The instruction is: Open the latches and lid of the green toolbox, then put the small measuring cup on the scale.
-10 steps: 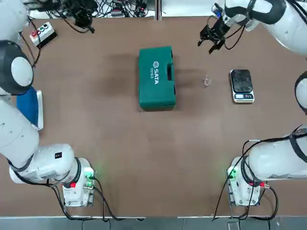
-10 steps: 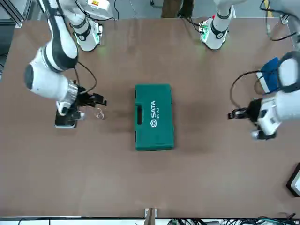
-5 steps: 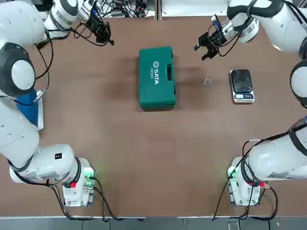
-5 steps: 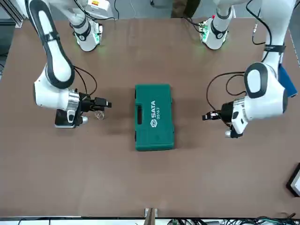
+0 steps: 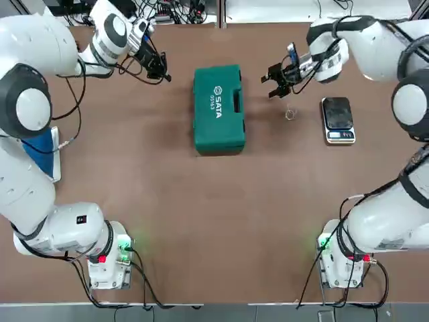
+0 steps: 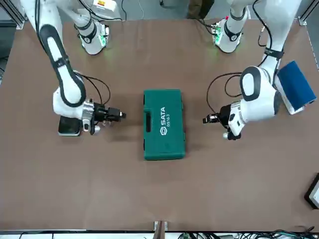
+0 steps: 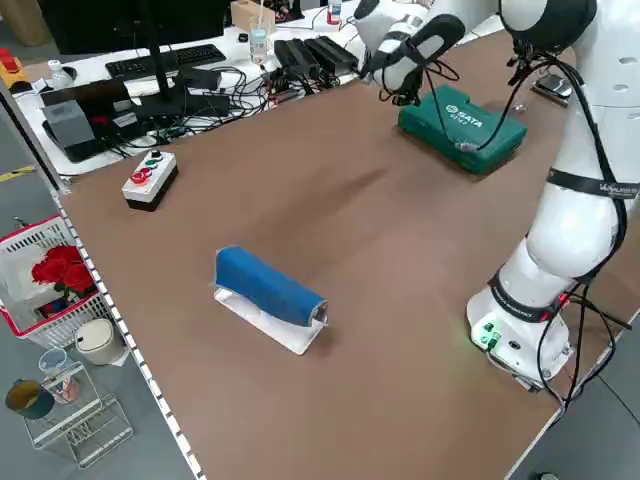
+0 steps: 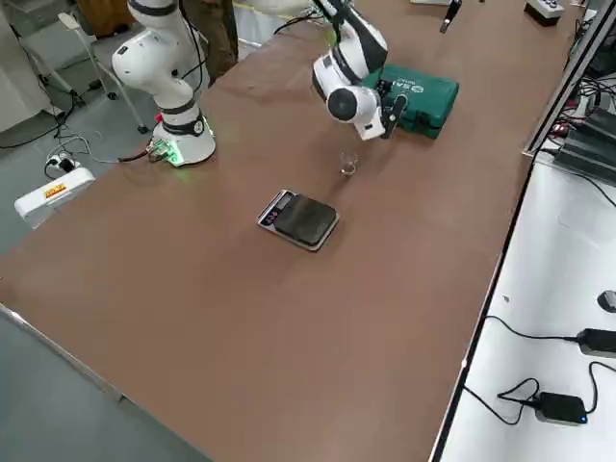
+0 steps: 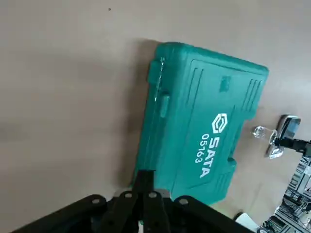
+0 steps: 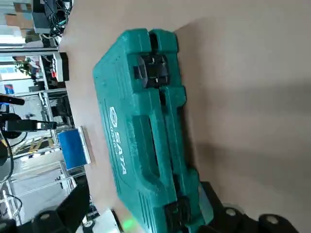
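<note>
The toolbox (image 5: pixel 219 134) lies closed mid-worktop (image 5: pixel 214 235), its lid (image 10: pixel 111 145) down and both latches (image 10: pixel 153 72) apparently fastened. I judge nothing done: unlatching, lifting the lid and moving the cup all remain. The cup (image 5: pixel 290 114) stands between toolbox and scale (image 5: pixel 338 114), off the scale. My right pincer (image 5: pixel 266 87) is open near the latch side, empty; my left pincer (image 5: pixel 167 78), closed, hovers across the toolbox.

Top, front views look down on same table; wrist views sit closer.
</note>
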